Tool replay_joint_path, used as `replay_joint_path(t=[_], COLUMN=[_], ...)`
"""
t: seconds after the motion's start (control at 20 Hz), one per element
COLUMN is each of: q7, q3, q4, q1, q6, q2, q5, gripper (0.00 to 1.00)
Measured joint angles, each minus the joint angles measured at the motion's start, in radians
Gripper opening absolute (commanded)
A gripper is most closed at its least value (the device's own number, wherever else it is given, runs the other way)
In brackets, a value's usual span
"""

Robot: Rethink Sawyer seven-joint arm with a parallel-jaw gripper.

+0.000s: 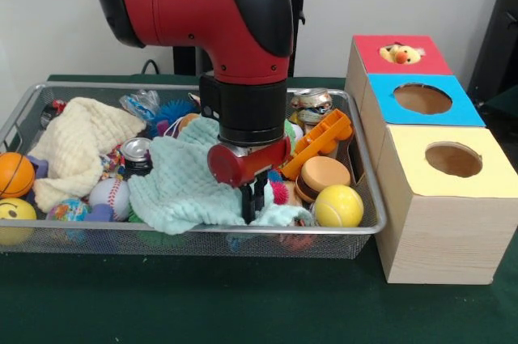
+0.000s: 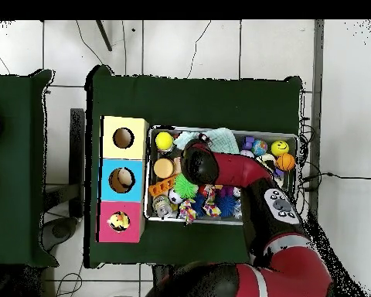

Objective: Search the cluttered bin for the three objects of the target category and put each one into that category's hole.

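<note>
**Arm down in the basket, duck sitting in the red box's hole**

The red and black arm (image 1: 218,12) reaches down into the wire bin (image 1: 368,229), and its gripper (image 1: 253,202) hangs low over the mint-green cloth (image 1: 182,186) near the bin's front rim. The two dark fingers (image 1: 248,205) point straight down, close together with only a narrow gap; from here I cannot tell whether anything is pinched between them.

Beside the bin stand three wooden boxes in a row. The yellow duck (image 1: 401,54) sits in the hole (image 1: 387,47) of the red-topped box (image 1: 421,63), its orange beak showing. The blue-topped box (image 1: 380,105) and the yellow-topped box (image 1: 413,158) are next to it.

Around the gripper lie a yellow tennis ball (image 1: 338,205), an orange toy truck (image 1: 320,142), a baseball (image 1: 109,197), a cream cloth (image 1: 77,146), a small basketball (image 1: 14,174) and a yellow smiley ball (image 1: 14,213). The tiger and the tan plush are not plain to me among the clutter.
</note>
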State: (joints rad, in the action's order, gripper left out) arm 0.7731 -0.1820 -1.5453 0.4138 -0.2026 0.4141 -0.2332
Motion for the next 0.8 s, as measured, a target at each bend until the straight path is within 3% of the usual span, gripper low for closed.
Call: replay_joint_path(t=[0.2, 0.6, 0.8], q7=[0.000, 0.000, 0.000], q3=[0.014, 0.076, 0.095], q4=[-0.027, -0.073, -0.073], q1=[-0.002, -0.017, -0.016], q6=[-0.029, -0.262, -0.303], q2=[0.049, 0.213, 0.253], q5=[0.001, 0.006, 0.005], gripper=[0.00, 0.00, 0.00])
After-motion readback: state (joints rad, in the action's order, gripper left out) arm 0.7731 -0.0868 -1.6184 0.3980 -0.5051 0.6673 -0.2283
